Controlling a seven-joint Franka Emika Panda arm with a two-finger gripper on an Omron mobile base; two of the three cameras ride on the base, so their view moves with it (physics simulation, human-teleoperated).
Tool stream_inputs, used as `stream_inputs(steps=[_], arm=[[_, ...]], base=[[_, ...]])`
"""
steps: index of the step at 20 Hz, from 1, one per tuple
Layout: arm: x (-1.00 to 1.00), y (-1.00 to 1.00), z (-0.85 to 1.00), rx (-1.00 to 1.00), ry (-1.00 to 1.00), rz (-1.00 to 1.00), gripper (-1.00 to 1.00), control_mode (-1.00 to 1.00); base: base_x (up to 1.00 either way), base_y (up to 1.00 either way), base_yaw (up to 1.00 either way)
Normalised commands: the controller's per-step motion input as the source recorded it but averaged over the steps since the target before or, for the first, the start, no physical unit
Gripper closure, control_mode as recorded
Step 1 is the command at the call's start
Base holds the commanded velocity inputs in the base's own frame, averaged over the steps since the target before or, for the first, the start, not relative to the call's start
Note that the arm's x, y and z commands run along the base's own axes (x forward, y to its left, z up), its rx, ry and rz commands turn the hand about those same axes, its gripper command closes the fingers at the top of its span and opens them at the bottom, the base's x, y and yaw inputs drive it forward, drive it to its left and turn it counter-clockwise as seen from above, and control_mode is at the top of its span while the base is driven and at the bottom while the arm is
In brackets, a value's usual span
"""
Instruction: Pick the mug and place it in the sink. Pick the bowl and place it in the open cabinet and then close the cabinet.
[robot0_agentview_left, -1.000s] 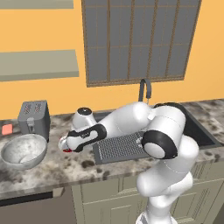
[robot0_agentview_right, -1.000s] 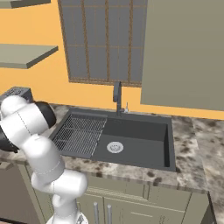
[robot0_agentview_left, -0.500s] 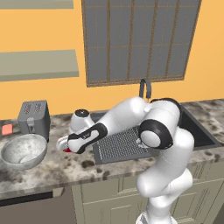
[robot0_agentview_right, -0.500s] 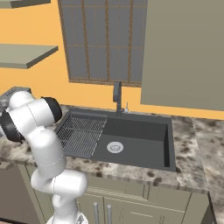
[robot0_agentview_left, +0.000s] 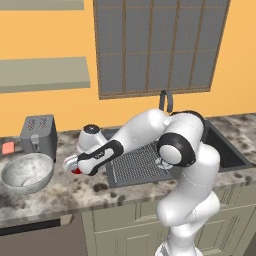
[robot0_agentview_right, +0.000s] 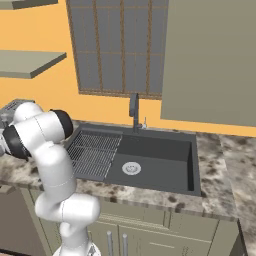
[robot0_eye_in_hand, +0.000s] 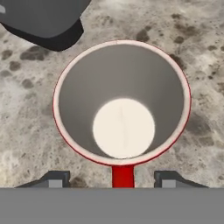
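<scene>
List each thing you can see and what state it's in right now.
mug: upright, empty, on the counter, directly below the gripper.
gripper: over the mug, grip not confirmed.
bowl: upright, empty, on the counter.
sink: empty.
toaster: nothing in its slots.

Directly beneath the gripper (robot0_eye_in_hand: 112, 180), the mug (robot0_eye_in_hand: 122, 103) looks like smooth glazed ceramic, red outside with a matt pale inside, and it stands on a speckled stone-look countertop (robot0_eye_in_hand: 26, 131) with a dull polished finish. Off to the gripper's left, the bowl (robot0_agentview_left: 27, 172) is glossy with grey-white marbling, and the toaster (robot0_agentview_left: 39, 135) behind it looks like brushed grey metal. To the gripper's right, the sink (robot0_agentview_right: 150, 160) is matt dark grey, its drainer ribbed.
</scene>
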Motion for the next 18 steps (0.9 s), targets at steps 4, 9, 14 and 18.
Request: stream_inputs(steps=[4, 9, 14, 18], arm=[[0.0, 0.0, -0.02, 0.0, 0.0, 0.0, 1.0, -1.0], [0.0, 0.0, -0.12, 0.0, 0.0, 0.0, 1.0, -1.0], [-0.06, -0.03, 0.0, 0.0, -0.05, 0.0, 1.0, -1.0], [-0.35, -0.52, 0.43, 0.02, -0.28, -0.04, 1.0, -1.0]], base=[[0.0, 0.0, 0.0], [0.0, 0.0, 0.0], [0.0, 0.0, 0.0], [0.0, 0.0, 0.0]])
